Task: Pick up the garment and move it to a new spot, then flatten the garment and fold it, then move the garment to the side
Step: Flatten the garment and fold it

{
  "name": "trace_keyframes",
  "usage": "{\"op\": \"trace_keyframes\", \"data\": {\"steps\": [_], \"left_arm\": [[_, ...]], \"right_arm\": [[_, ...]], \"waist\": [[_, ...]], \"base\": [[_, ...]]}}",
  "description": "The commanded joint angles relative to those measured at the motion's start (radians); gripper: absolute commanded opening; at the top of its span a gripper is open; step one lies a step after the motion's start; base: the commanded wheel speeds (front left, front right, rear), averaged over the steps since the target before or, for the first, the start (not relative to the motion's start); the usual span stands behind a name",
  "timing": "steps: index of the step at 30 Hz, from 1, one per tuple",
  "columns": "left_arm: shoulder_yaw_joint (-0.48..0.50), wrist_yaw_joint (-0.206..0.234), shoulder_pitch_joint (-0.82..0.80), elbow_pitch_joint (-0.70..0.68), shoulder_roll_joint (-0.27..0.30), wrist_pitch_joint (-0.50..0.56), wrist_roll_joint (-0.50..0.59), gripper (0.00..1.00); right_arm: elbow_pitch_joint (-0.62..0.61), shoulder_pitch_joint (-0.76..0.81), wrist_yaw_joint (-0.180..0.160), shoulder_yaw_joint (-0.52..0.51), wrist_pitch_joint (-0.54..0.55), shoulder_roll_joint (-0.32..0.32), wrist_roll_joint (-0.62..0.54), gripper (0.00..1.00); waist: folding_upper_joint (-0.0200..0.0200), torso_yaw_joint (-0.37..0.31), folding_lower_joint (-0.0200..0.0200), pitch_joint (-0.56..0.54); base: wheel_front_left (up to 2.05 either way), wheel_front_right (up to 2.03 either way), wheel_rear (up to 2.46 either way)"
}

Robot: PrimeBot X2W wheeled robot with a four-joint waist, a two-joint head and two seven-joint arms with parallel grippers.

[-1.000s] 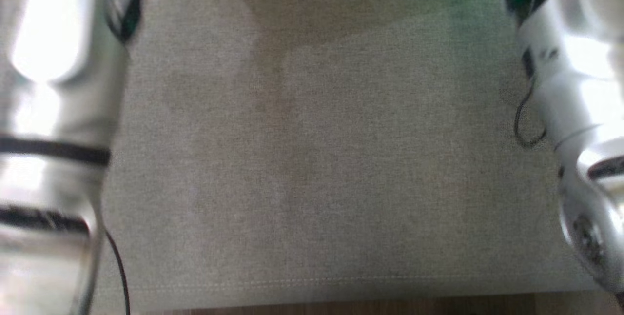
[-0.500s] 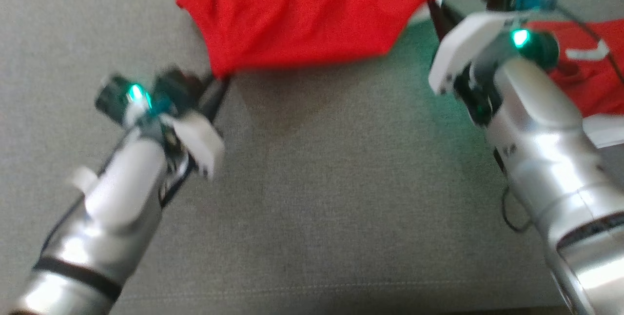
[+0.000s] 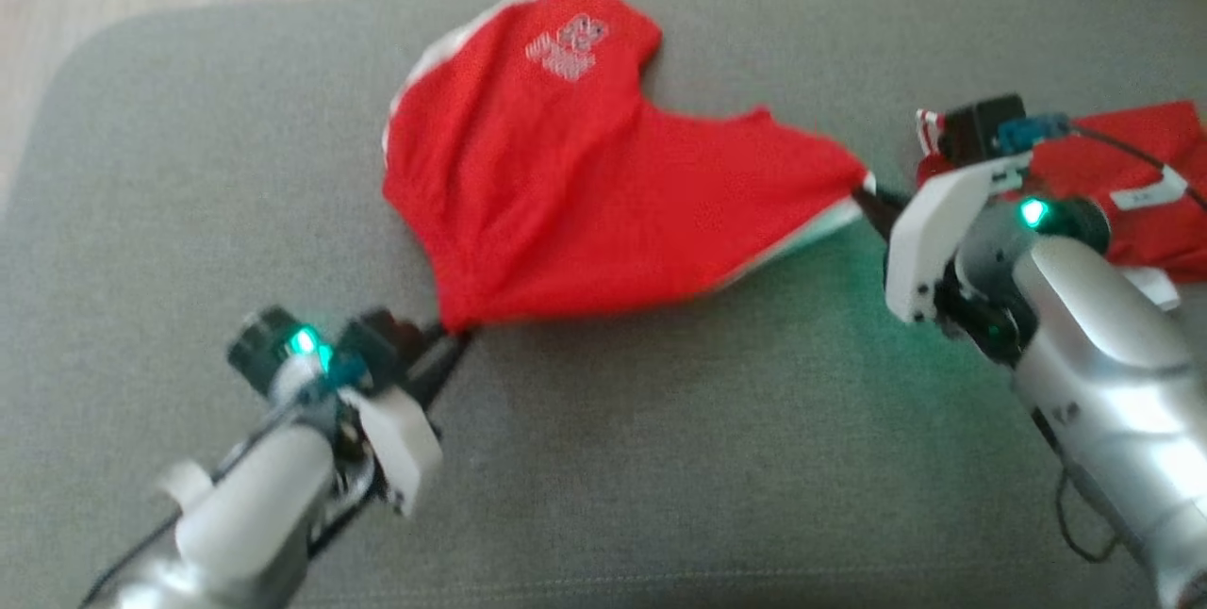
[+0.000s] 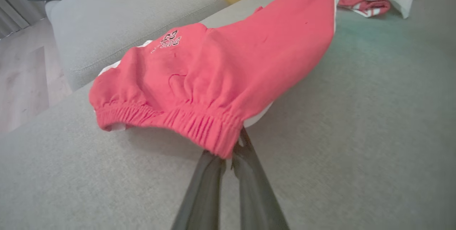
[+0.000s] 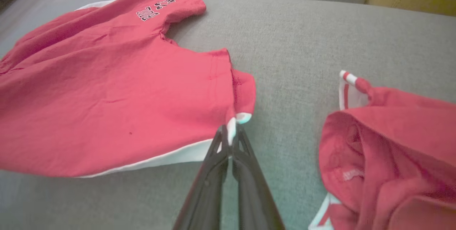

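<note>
Obs., standing beside the rig.

- Grey cushion (image 3: 660, 496): wide, soft fabric top. It carries everything.
- Garment (image 3: 566, 185): red shorts with white side trim and a gathered elastic waistband. They are spread over the middle of the cushion. The leg with the printed logo lies toward the far edge, and the near side is stretched between the two arms, apparently lifted a little off the fabric.
- Second red garment (image 3: 1146, 175): crumpled at the right edge of the cushion, just beyond the right wrist and apart from the shorts.
- Left gripper (image 3: 453, 340): fingers clamped on the end of the elastic waistband, at the near-left point of the shorts.
- Right gripper (image 5: 231, 134): fingers pinched on a white-trimmed corner at the shorts' right point.

Handling judgement: the cloth is light and limp with no stiffness, so it will sag and wrinkle wherever it is not under tension. The grey weave likely adds drag, so lifting should go better than sliding. The best holds are the thick places, meaning the elastic band and the hemmed corners. A pinch on the single layer mid-panel would slip or bunch. The current two-corner hold suits laying it flat.
</note>
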Motion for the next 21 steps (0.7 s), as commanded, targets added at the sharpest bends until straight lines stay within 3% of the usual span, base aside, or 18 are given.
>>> {"op": "trace_keyframes", "data": {"steps": [1,8,14,21], "left_arm": [[0.022,0.001,-0.016,-0.039,0.041,0.003,-0.013,0.00],[-0.023,0.001,0.102,-0.194,0.089,0.087,-0.083,0.00],[-0.027,0.013,0.192,-0.352,0.128,0.182,-0.158,0.00],[-0.016,0.063,0.236,-0.542,0.170,0.272,-0.200,0.00]], "right_arm": [[-0.052,0.012,0.002,0.015,0.019,-0.027,0.018,0.00],[-0.237,0.119,0.002,0.061,0.174,-0.173,0.086,0.00],[-0.365,0.201,0.002,0.035,0.287,-0.263,0.131,0.00],[-0.530,0.286,0.002,-0.082,0.408,-0.334,0.130,0.00]], "waist": [[-0.0001,-0.001,0.0000,-0.029],[-0.0001,-0.011,0.0000,-0.101],[-0.0001,-0.016,0.0000,-0.134],[-0.0001,-0.007,0.0000,-0.135]], "base": [[0.00,0.00,0.00],[0.00,0.00,0.00],[0.00,0.00,0.00],[0.00,0.00,0.00]]}}
